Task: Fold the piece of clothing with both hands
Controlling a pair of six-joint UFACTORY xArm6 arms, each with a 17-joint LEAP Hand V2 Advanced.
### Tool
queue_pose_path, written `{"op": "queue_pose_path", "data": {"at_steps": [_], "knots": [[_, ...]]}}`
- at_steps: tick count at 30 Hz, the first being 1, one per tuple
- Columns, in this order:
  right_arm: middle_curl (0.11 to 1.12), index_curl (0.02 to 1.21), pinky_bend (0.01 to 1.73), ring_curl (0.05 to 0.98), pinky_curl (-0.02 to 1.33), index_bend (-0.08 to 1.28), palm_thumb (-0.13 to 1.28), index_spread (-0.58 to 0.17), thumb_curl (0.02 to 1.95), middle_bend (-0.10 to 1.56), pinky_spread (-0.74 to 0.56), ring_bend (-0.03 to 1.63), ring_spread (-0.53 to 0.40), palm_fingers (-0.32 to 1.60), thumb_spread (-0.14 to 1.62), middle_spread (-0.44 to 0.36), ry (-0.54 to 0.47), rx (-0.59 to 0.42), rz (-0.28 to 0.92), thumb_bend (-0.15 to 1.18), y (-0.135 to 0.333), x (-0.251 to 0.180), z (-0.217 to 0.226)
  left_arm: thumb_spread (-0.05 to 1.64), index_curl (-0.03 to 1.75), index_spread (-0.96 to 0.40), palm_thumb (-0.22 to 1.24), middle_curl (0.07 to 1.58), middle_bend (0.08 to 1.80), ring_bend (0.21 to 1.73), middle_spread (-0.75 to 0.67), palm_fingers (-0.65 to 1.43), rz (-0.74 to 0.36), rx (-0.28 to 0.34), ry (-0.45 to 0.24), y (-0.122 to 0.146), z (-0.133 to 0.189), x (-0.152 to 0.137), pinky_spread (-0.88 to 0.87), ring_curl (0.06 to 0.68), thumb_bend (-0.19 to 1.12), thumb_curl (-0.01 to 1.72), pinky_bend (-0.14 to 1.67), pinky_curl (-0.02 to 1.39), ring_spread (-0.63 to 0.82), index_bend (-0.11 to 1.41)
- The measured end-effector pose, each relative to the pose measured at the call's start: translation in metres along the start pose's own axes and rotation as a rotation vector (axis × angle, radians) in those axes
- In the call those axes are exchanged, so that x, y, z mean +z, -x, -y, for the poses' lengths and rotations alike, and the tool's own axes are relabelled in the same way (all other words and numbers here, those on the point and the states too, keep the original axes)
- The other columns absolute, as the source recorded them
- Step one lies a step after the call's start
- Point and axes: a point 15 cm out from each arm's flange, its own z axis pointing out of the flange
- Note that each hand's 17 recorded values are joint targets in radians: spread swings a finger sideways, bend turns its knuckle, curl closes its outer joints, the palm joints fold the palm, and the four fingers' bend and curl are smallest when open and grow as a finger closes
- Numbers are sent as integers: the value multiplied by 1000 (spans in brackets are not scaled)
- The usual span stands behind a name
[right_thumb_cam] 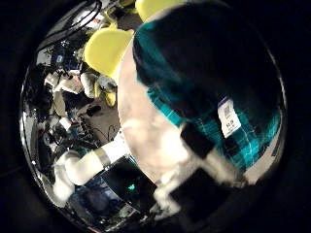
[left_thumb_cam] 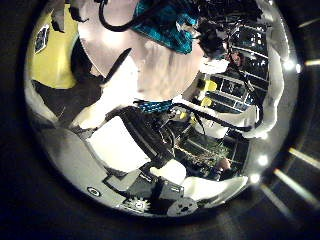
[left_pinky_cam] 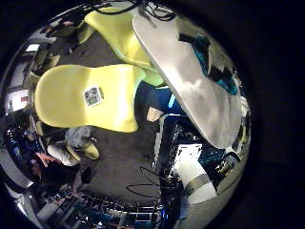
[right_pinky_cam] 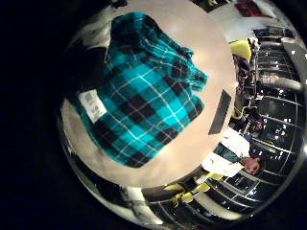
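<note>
Broadly, round pale table [right_pinky_cam: 192, 144] fills most of right little finger side palm view. Same table seen steeply from its edge in left little finger side palm view, so little of its top readable there.

Piece of clothing [right_pinky_cam: 144, 86]: teal and black plaid, lying rumpled on table top, covering a good part of it, not spread flat. Fills much of both right palm views, hence close under right palm. A sizeable teal piece visible from left palm [left_thumb_cam: 165, 25], well apart from that hand. Farther half of cloth masked by a dark blur in right thumb side palm view.

Yellow chairs [left_pinky_cam: 81, 95] beside table, on floor, two or more; one more glimpsed past table rim [right_pinky_cam: 242, 48]. Seats bare except a small pale patch on nearest one, not identifiable.

White arm segment [left_pinky_cam: 195, 176] below table edge; cannot say whose.

Left hand [left_thumb_cam: 150, 140]: black and white body crowds middle of left thumb side palm view and blocks table's near edge. Fingers cut off at frame edge; released or clenched, cannot tell. No cloth against it.

Right hand [right_thumb_cam: 209, 184]: dark blurred parts over table beside cloth. Contact with cloth and finger state, cannot tell.

Dark flat bar [right_pinky_cam: 223, 110] at table rim, beside cloth but apart from it; nature unclear.

White label [right_pinky_cam: 93, 103] on cloth near one edge; print too small to read.
</note>
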Motion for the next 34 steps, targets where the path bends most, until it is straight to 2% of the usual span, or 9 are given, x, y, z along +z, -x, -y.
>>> {"op": "queue_pose_path", "data": {"at_steps": [4,8,11,12,16,22,26,30,34], "knots": [[409,437,839,399,866,155,528,-434,528,372,219,820,141,-86,1068,11,-44,-10,-1,-52,-9,-27,-5,1283,629,-291,488,845,783,882,-421,533,5,7,-4,-5,-2,0,-268,366,-8,334,480,430,-360,306],[383,388,791,363,801,142,473,-431,483,322,339,774,191,-53,1077,27,-97,15,-8,-40,-28,-71,-24,1285,655,-295,490,870,791,895,-425,532,13,18,-11,-13,-6,-3,-284,376,-12,338,496,439,-359,312],[379,361,724,340,736,164,605,-419,500,341,416,764,202,27,1129,19,-120,71,-13,34,-56,-107,-55,1282,672,-307,492,882,790,900,-430,528,18,24,-13,-20,-6,-6,-288,381,-12,343,501,444,-358,322],[377,357,718,337,728,163,612,-418,501,339,425,762,203,30,1132,18,-106,84,-10,33,-62,-111,-67,1281,678,-309,492,885,787,898,-434,531,19,29,-13,-25,-5,-7,-290,382,-12,345,511,447,-358,327],[372,367,597,321,650,202,791,-409,563,354,468,781,141,189,1185,-72,-19,190,12,111,-96,-131,-134,1271,699,-318,485,896,783,900,-441,526,26,42,-12,-49,-1,-16,-295,387,-16,349,521,454,-357,341],[373,369,508,308,596,185,820,-398,588,365,472,758,105,214,1250,-51,47,379,49,108,-145,-162,-245,1268,726,-325,470,885,711,893,-426,483,47,63,-22,-100,14,-23,-298,392,-16,351,552,469,-330,363],[363,355,492,295,563,170,797,-387,592,336,453,749,91,217,1309,-41,145,419,107,87,-146,-133,-289,1268,733,-320,462,841,565,904,-378,427,49,61,-43,-132,29,-21,-283,395,-14,355,594,487,-291,365],[360,347,473,285,542,173,783,-382,591,325,440,731,91,208,1357,-36,215,445,143,76,-138,-106,-317,1272,730,-306,455,809,500,903,-344,420,52,19,-84,-145,47,-19,-276,391,-14,355,606,494,-266,353],[358,340,459,269,516,173,776,-380,583,317,426,700,99,212,1403,-40,244,452,171,69,-131,-73,-330,1274,725,-298,452,791,473,901,-322,424,51,8,-87,-154,50,-15,-271,387,-13,356,604,496,-253,338]]}}
